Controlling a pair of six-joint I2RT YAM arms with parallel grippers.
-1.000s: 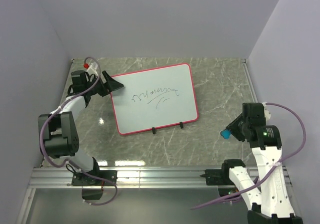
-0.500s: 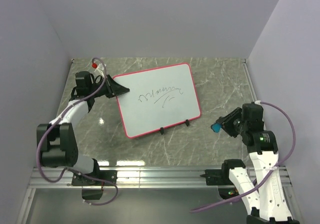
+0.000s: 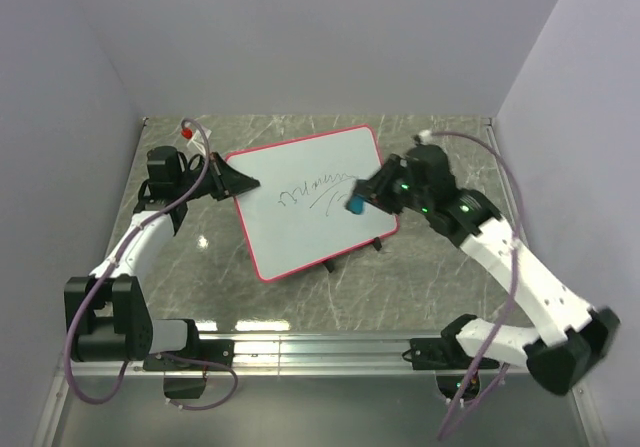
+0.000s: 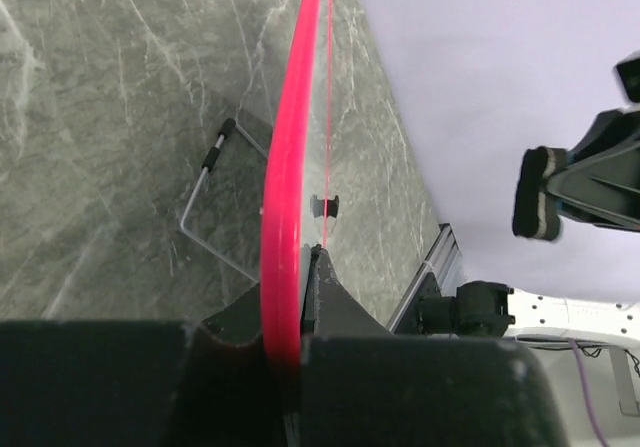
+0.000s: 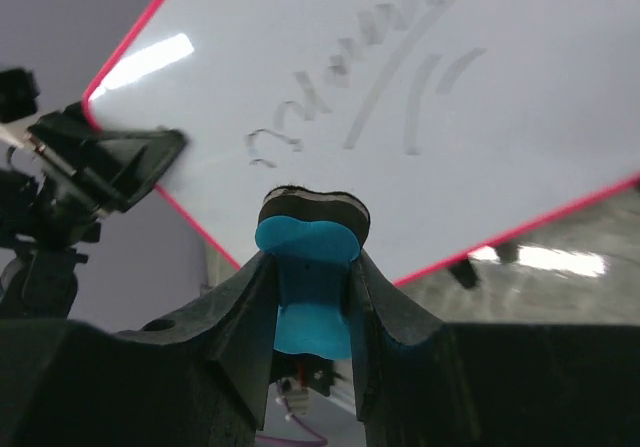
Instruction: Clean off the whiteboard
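Observation:
The whiteboard [image 3: 300, 227], white with a red-pink frame, stands tilted over the marble table with dark scribbles [image 3: 318, 188] on it. My left gripper [image 3: 236, 181] is shut on its left edge. The left wrist view shows the frame [image 4: 287, 167] edge-on between the jaws of that gripper [image 4: 288, 292]. My right gripper [image 3: 362, 199] hovers over the board's right part, shut on a blue eraser [image 3: 355, 207]. The eraser's [image 5: 310, 232] dark felt faces the board [image 5: 480, 157]. In the left wrist view the eraser [image 4: 535, 194] hangs apart from the board face.
The board's black feet [image 3: 375, 244] point at the near side, and a wire stand [image 4: 205, 202] shows behind the board. An aluminium rail [image 3: 310, 347] runs along the table's near edge. Walls close in the left, back and right sides.
The left gripper has shut on the board's left edge, and the board has shifted right and tilted up. The right arm swung in from the right with the eraser, over the board.

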